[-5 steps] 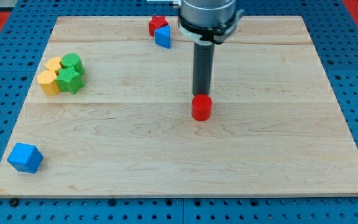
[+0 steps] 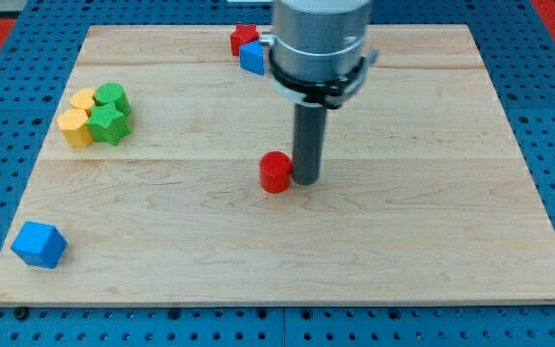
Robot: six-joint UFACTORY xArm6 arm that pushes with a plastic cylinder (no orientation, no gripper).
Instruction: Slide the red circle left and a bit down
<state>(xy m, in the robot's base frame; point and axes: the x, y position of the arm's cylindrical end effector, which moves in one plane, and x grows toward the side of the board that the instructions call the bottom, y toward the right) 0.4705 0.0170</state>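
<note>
The red circle [image 2: 276, 173] is a short red cylinder near the middle of the wooden board [image 2: 432, 241]. My tip [image 2: 305, 179] stands right beside it on the view's right, touching or almost touching its side. The dark rod rises from the tip to the grey arm body above.
A red block [image 2: 243, 38] and a blue block [image 2: 251, 58] sit together at the view's top, left of the arm. Two yellow blocks [image 2: 77, 122] and two green blocks [image 2: 110, 114] cluster at the left. A blue block [image 2: 39, 243] lies at the bottom left corner.
The red circle has slid to the left and slightly down. My tip has moved from behind the circle to its right side.
</note>
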